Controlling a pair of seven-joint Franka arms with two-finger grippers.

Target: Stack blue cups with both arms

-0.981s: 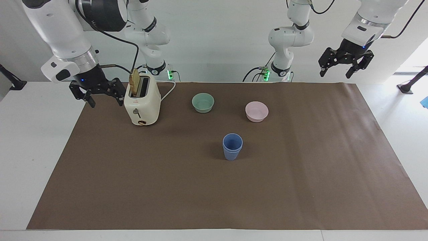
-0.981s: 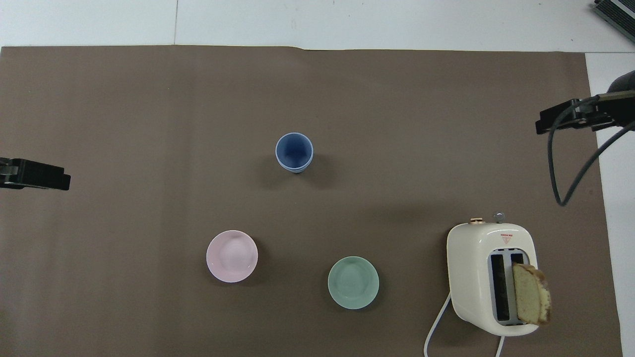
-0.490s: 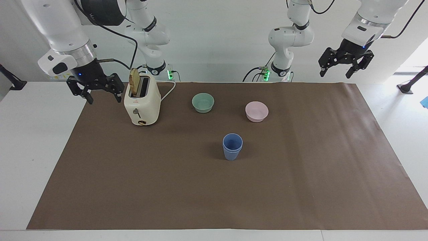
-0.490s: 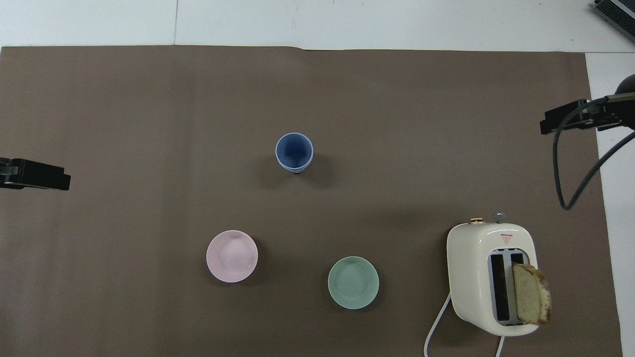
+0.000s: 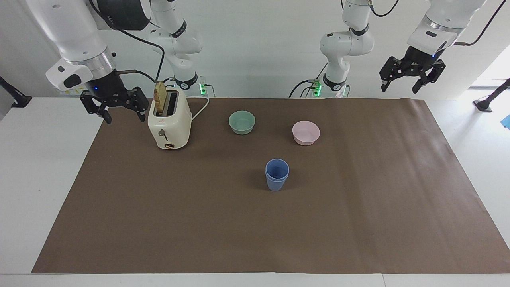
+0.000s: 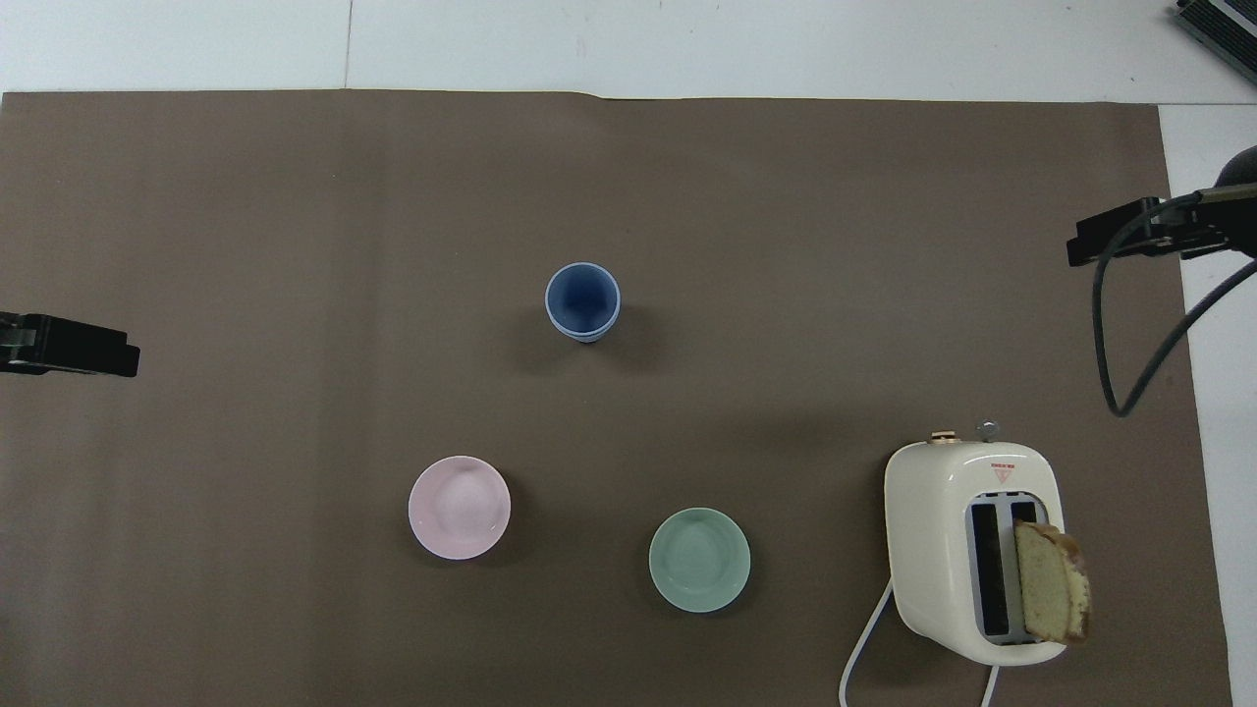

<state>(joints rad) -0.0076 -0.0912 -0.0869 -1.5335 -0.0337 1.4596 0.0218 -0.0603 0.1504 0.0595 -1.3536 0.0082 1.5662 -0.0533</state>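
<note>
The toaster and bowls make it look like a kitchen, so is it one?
Probably a robot lab, not a kitchen: two white arms stand over a table with brown paper, and the toaster seems a prop.

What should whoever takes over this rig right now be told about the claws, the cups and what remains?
Left claw: open, empty, raised at its own end of the table.
Right claw: open, empty, raised beside the toaster.
Blue cups: nested one in the other, upright mid-mat, farther from the robots than the pink bowl and green bowl.
Done: the stack looks complete.
Left: seemingly nothing.
</note>
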